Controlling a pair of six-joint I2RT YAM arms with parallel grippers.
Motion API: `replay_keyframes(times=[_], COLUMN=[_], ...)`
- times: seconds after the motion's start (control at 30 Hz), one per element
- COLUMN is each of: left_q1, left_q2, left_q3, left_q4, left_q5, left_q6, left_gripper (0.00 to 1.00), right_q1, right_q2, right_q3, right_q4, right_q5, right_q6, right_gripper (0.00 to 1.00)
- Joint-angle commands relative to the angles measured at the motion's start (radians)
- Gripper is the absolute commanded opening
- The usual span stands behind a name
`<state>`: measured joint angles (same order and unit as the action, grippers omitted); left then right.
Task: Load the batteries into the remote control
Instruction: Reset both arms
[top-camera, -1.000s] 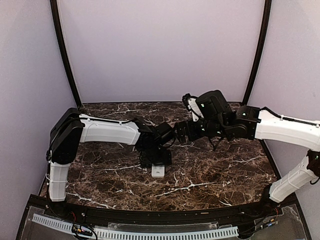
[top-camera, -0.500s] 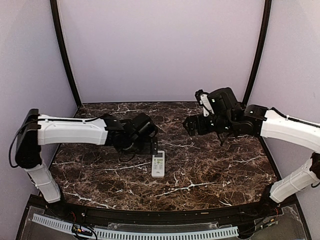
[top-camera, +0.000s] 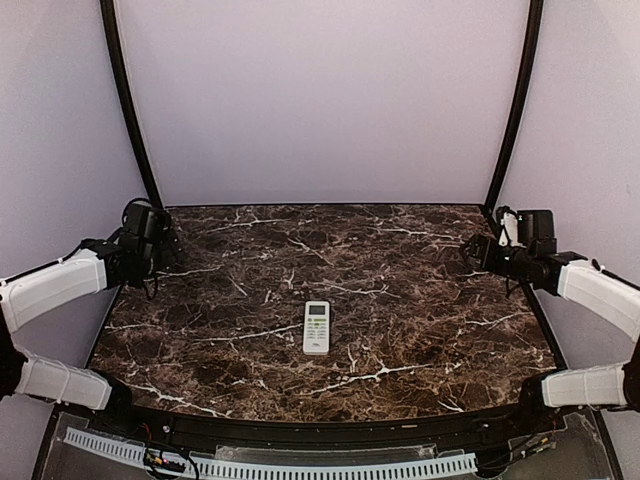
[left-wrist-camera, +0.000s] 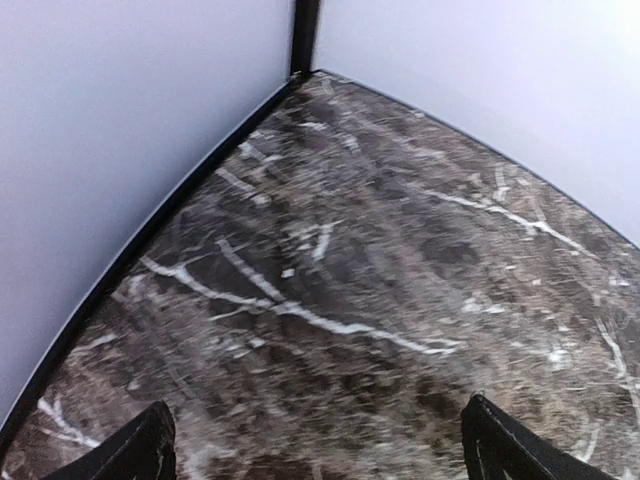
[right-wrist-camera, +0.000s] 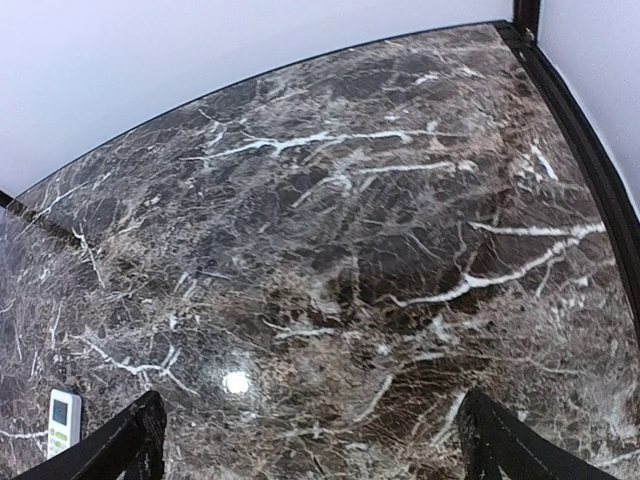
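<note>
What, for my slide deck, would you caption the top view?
Remote control face up on the marble table; left gripper and right gripper open, empty, at opposite sides.

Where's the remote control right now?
Top view: the remote control lies display-up on the marble table, about centre, slightly toward the near edge; right wrist view shows it bottom-left.

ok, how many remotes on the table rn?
1. The remote lies face up near the middle of the table, with nothing touching it. No other shows, and none looks hidden.
</note>
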<state>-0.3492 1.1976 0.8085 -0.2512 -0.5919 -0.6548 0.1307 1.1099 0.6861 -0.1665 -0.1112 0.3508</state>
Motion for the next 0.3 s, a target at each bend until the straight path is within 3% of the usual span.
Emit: replay_keyframes(times=[0.0,0.1,0.27], left_q1=[0.058,0.070,0.075], left_q2=[-0.131,-0.167,-0.188], left_q3=[-0.162,-0.224,-0.251], left_q4=[0.074,0.092,0.140], left_q5=[-0.120,-0.208,-0.201], left_q6=[0.000,-0.020,0.012], left_gripper=[0.99,0.99,0.99], right_q1=[-0.048,-0.050,-0.050], right_q2=[-0.063,-0.087,-0.129], right_q3=[-0.144,-0.195,-0.262], right_q4=[0.219,0.254,0.352], right_q5=[-0.107,-0.047,-0.071], right_q6=[0.036,0.076,0.099], right_gripper=[0.99,0.99,0.99])
